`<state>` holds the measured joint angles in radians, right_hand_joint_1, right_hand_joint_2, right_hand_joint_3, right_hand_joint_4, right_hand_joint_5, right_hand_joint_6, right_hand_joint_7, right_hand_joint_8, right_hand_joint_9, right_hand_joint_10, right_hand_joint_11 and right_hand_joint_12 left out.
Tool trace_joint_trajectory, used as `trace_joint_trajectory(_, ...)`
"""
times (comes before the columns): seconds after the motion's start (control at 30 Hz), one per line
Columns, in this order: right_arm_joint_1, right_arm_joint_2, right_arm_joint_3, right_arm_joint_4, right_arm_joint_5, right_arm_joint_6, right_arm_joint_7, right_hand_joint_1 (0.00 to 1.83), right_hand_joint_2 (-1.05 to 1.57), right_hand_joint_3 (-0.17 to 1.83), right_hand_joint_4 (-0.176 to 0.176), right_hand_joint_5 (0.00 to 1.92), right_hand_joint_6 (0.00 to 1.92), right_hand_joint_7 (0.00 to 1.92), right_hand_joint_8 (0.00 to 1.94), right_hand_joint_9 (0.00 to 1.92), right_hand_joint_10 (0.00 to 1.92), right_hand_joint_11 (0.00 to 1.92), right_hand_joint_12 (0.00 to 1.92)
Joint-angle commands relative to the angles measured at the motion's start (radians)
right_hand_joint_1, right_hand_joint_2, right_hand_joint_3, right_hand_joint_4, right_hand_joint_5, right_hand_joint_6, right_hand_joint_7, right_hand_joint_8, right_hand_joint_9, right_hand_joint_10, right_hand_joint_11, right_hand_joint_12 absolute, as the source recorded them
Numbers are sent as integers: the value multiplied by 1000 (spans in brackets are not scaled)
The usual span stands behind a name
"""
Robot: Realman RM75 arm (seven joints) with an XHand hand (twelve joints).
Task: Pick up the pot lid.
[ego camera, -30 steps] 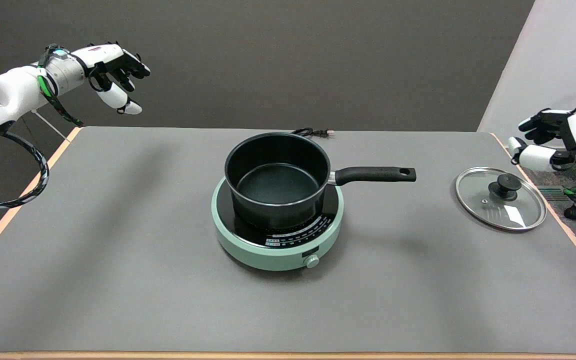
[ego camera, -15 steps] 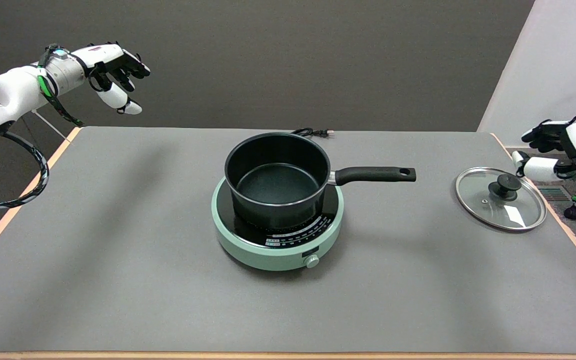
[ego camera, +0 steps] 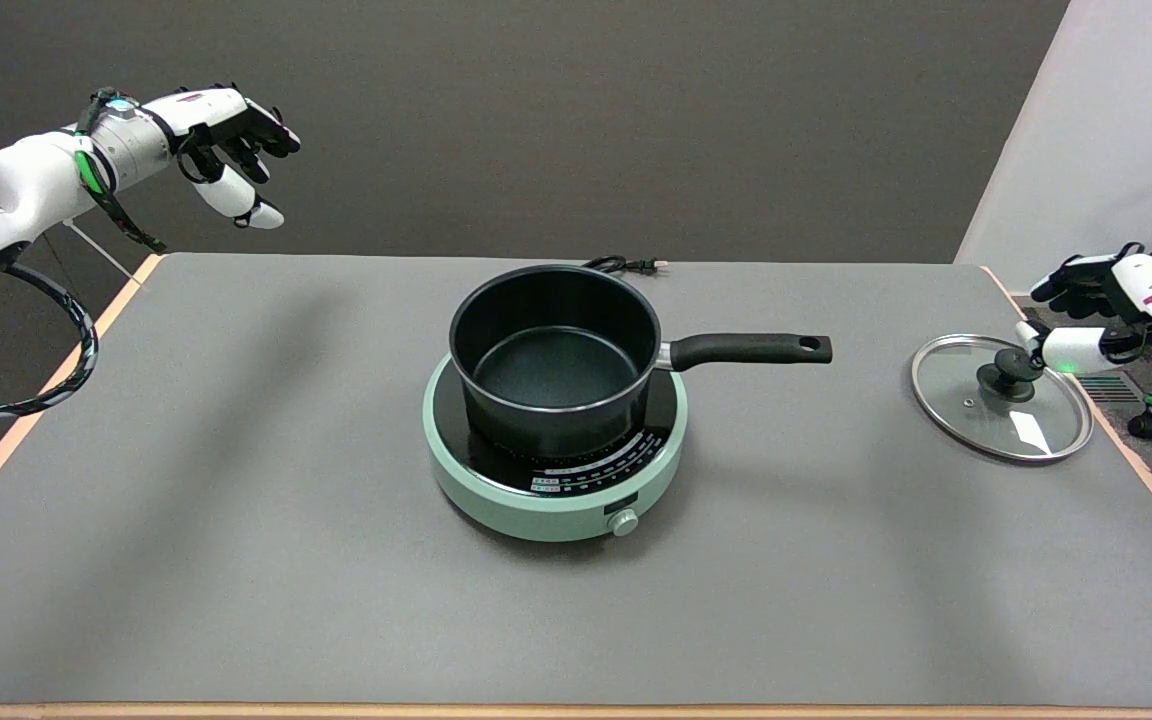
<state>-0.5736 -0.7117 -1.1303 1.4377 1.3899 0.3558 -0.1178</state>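
Pot lid (ego camera: 1002,398) lies flat at the counter's (ego camera: 236,450) right edge. Your right hand (ego camera: 1101,315) is spread, holding nothing, beside the knob (ego camera: 1005,372). Glass: likely slick, fragile. Grip the knob, not the rim.

- The cooker (ego camera: 555,468) sits mid-worktop (ego camera: 236,500), a little nearer the far edge than the near one.
- The pot (ego camera: 554,350) stands on the cooker, toward its far side, handle (ego camera: 748,348) reaching out toward the right edge.
- A plug (ego camera: 626,265) lies at the far edge, just behind the pot.
- The lid (ego camera: 1002,398) lies flat close to the right edge, well apart from the handle's end, knob (ego camera: 1004,374) up.
- The right hand (ego camera: 1106,315) is over the right edge, beside the lid; its fingers (ego camera: 1061,350) are just right of the knob.
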Motion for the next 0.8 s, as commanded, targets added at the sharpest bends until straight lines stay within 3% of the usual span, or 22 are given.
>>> trace_joint_trajectory(0.03, 30, 78, 8, -68, -19, -167, -3, 858, 667, 820, -4, 710, 501, 821, 330, 733, 598, 425, 1409)
trace_joint_trajectory(0.8, 76, 99, -3, -121, -37, -353, -3, 817, 625, 861, -6, 664, 375, 739, 271, 675, 509, 466, 1329)
